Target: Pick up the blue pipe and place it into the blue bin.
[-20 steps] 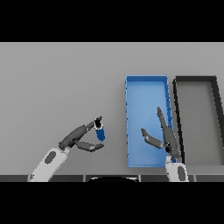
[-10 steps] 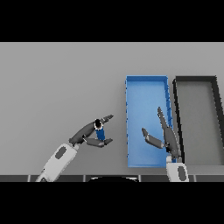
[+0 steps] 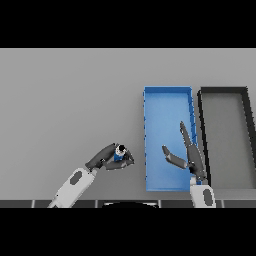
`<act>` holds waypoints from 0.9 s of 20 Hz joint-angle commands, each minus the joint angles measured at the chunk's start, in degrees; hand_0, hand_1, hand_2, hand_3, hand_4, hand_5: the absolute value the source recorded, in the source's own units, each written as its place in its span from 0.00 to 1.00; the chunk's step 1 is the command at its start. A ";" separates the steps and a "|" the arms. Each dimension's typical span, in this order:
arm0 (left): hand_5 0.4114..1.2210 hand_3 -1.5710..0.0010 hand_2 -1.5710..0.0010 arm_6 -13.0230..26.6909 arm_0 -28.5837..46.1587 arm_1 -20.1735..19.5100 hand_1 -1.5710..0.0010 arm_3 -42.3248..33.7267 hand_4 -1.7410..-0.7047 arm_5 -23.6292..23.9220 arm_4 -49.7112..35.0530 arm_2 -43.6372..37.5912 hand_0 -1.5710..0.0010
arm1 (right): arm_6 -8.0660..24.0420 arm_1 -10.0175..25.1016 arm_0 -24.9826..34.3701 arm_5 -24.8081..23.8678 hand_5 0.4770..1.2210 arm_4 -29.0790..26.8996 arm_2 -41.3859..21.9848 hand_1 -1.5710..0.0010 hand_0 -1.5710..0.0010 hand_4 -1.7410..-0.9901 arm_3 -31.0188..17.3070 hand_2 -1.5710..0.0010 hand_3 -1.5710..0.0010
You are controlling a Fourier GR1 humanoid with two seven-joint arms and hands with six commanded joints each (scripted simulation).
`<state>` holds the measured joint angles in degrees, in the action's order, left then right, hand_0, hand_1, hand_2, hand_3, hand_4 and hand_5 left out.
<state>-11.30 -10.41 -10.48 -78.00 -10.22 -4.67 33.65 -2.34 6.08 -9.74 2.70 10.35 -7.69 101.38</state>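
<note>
The blue pipe (image 3: 119, 155) is a short blue piece with a pale end, held above the grey table left of the blue bin. My left hand (image 3: 105, 157) is shut on it, fingers and thumb curled round it so that most of the pipe is hidden. The blue bin (image 3: 167, 93) is a long open tray, right of centre, with nothing lying in it. My right hand (image 3: 191, 155) hovers over the bin's lower right part, open, fingers straight and thumb spread to the left.
A black bin (image 3: 223, 91) of the same shape stands directly right of the blue bin, touching or nearly touching it. Bare grey table (image 3: 70, 100) stretches to the left and behind.
My left hand has carried the pipe rightward toward the blue bin and closed tighter round it. The right hand has stayed where it was.
</note>
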 commanded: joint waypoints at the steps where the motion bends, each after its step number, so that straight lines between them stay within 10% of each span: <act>1: 0.91 0.16 0.11 -0.15 0.12 0.13 0.12 -0.05 0.07 0.54 0.40 0.21 0.14 | 0.50 -0.32 0.60 0.00 0.17 -0.01 -0.21 1.00 1.00 0.73 -0.14 1.00 1.00; 18: 1.00 0.05 0.00 9.19 -3.00 1.32 0.00 -14.75 0.00 2.41 -1.65 1.25 0.00 | -1.08 0.55 0.00 -0.95 0.17 0.56 0.96 1.00 1.00 0.82 -0.36 1.00 1.00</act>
<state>-2.16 -13.38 -9.17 -92.76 -7.94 -6.41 34.91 -3.42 6.63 -9.75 1.75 10.90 -6.73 101.01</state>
